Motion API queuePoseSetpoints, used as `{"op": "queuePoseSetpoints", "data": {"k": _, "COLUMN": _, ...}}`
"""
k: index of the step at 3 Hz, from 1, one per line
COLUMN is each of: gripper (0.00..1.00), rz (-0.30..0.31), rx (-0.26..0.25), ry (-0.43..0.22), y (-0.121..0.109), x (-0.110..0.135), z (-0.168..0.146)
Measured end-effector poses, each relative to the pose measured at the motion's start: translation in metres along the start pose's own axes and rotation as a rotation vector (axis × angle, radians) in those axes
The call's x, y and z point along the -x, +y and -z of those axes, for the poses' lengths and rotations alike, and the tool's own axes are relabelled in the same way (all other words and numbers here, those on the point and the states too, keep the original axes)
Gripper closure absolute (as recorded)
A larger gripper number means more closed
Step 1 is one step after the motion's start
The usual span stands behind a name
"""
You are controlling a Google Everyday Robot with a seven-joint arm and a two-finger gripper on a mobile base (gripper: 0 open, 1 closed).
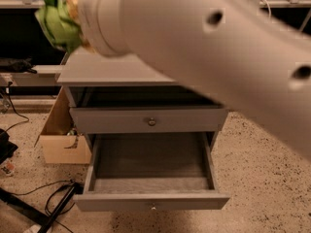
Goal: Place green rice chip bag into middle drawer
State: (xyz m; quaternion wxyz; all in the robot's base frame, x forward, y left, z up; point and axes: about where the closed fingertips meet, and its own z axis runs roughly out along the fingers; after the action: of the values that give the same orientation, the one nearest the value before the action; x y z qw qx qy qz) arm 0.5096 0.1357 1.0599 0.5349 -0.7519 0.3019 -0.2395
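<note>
The green rice chip bag hangs in the air at the upper left, above and left of the cabinet top. My gripper is at the end of the big white arm that crosses the view, and it is shut on the bag; the wrist hides most of it. The middle drawer stands pulled open below, and its dark grey inside holds nothing. The upper drawer front with a round knob is closed. The bag is well above and to the left of the open drawer.
An open cardboard box stands on the floor against the cabinet's left side. Black cables and a dark bar lie on the speckled floor at the lower left. A low shelf runs behind the cabinet.
</note>
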Motion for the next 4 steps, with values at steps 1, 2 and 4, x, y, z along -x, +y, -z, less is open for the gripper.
{"op": "queuePoseSetpoints", "data": {"k": 1, "gripper": 1.00, "rz": -0.305, "rx": 0.043, "ry": 0.016, "y": 0.130, "x": -0.024, "z": -0.008}}
{"op": "queuePoseSetpoints", "data": {"k": 2, "gripper": 1.00, "rz": -0.538, "rx": 0.162, "ry": 0.047, "y": 0.264, "x": -0.039, "z": 0.002}}
{"op": "queuePoseSetpoints", "data": {"k": 4, "gripper": 1.00, "rz": -0.717, "rx": 0.382, "ry": 0.213, "y": 0.413, "x": -0.041, "z": 0.075}}
